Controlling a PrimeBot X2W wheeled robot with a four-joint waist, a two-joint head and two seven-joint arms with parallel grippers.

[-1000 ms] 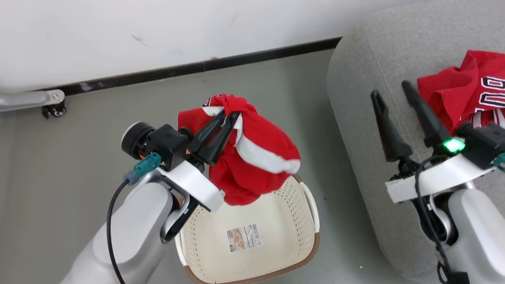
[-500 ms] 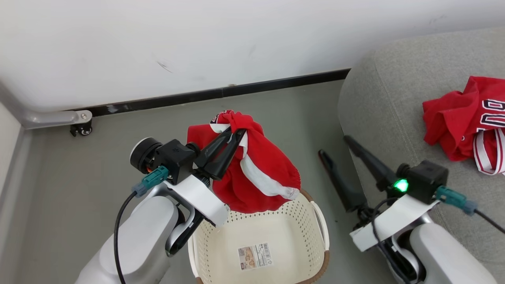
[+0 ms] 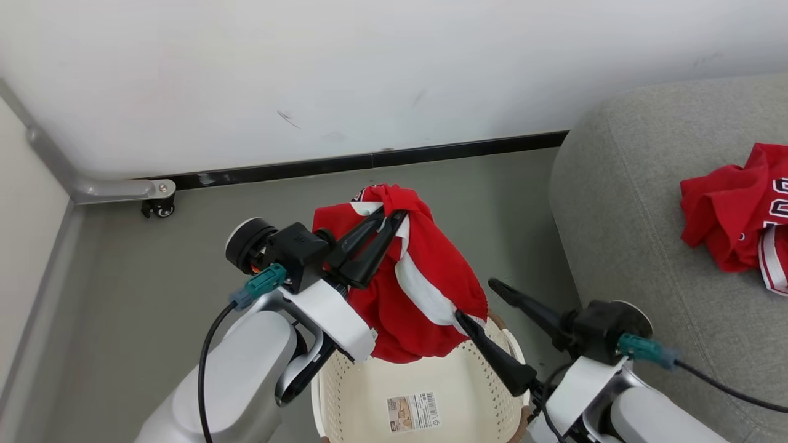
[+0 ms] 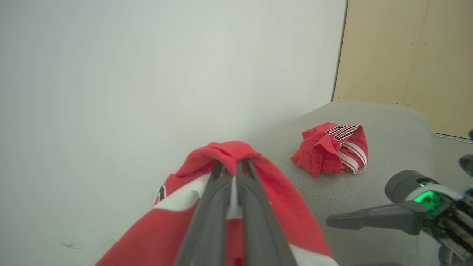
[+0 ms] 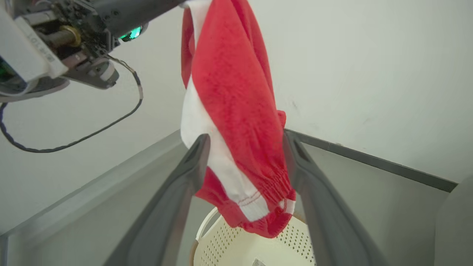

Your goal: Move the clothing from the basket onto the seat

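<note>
While the left gripper [image 3: 394, 215] pinches a red soft white-striped garment [image 3: 425, 277] above the cream perforated plastic basket [image 3: 369, 394], a paper label [image 3: 414, 413] lies on its floor. The right gripper [image 3: 475, 299] holds its fingers spread around the hem [image 5: 266, 210]. Another red garment [image 3: 726, 209] lies on the grey upholstered seat [image 3: 628, 215].

Head view looks steeply down on the oval cream perforated plastic basket [image 3: 345, 400]; both wrist views, close above it, share the red white-striped garment [image 3: 425, 271].

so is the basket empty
Empty, as far as shows: only a paper label on the basket floor. One garment hangs from the shut left gripper above it; the other garment lies on the seat.
</note>
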